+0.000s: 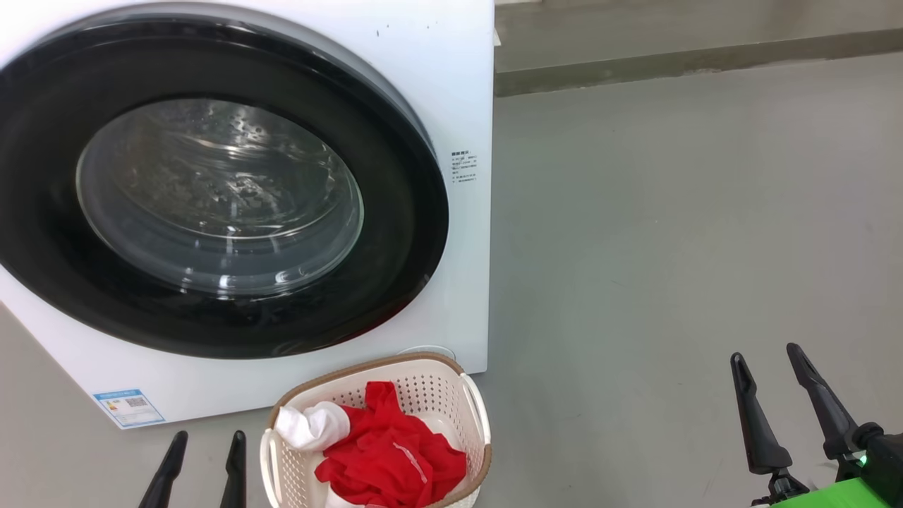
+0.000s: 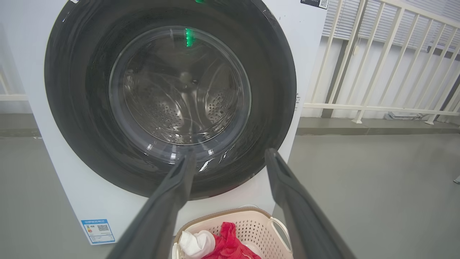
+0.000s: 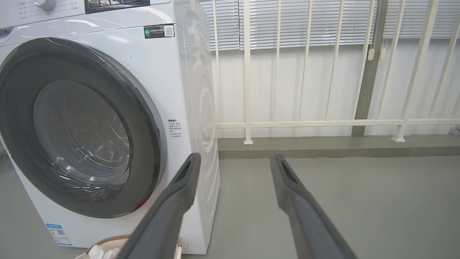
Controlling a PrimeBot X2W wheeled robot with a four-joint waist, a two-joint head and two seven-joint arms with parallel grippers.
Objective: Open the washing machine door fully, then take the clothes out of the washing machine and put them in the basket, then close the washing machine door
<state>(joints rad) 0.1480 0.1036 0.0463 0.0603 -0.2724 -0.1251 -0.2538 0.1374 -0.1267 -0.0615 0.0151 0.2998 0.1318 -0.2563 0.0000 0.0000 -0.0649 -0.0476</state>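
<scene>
Clothes (image 1: 391, 451) in basket (image 1: 432, 392) before washing machine (image 1: 451, 85), door (image 1: 42, 176) closed; my left end effector (image 1: 210, 435) and right end effector (image 1: 765, 353) wide, empty.

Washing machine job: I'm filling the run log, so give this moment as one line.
washing machine door: shut | red clothes: in basket | left gripper: open | right gripper: open
</scene>
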